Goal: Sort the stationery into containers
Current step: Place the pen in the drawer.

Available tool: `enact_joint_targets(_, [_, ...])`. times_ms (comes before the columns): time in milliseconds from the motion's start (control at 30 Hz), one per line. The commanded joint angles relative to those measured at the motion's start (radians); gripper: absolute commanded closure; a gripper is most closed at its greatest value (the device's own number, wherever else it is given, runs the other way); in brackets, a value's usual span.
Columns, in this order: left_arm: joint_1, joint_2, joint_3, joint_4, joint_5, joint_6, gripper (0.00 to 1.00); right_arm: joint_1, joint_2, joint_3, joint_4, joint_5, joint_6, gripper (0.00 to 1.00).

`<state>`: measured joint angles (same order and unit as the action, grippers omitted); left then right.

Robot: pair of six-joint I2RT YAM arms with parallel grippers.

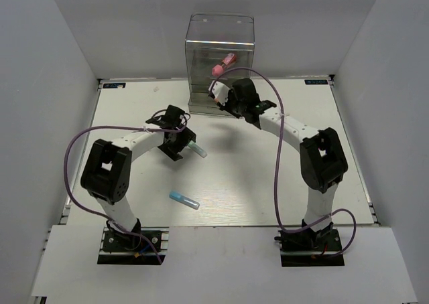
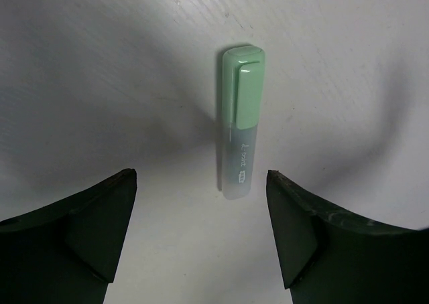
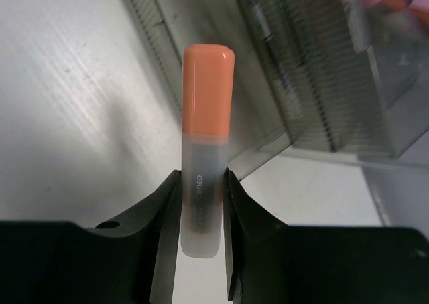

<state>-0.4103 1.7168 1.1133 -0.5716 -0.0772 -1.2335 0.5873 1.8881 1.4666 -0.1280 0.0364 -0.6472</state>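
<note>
Clamping the orange-capped marker (image 3: 208, 90) by its tail at six o'clock of the clear box (image 1: 201, 69), the right gripper (image 3: 201, 183) risks levering it loose on the wall — the left gripper (image 2: 200, 183), spread apart, hovers over the green-capped marker (image 2: 240, 123).

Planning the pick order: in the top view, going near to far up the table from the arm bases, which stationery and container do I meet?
First the blue-capped marker → green-capped marker → clear box, a pink marker inside it.
</note>
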Motion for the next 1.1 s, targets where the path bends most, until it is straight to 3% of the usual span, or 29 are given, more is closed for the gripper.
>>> enact_joint_targets(0, [-0.007, 0.036, 0.052, -0.017, 0.048, -0.015, 0.12, 0.002, 0.086, 0.098, -0.008, -0.018, -0.158, 1.0])
enact_joint_targets(400, [-0.007, 0.17, 0.195, -0.059, 0.039, 0.003, 0.12, -0.03, 0.307, 0.313, 0.077, 0.037, -0.295, 1.0])
enact_joint_targets(1067, [-0.007, 0.277, 0.246, -0.097, 0.039, 0.003, 0.14, -0.069, 0.399, 0.423, 0.088, 0.008, -0.382, 1.0])
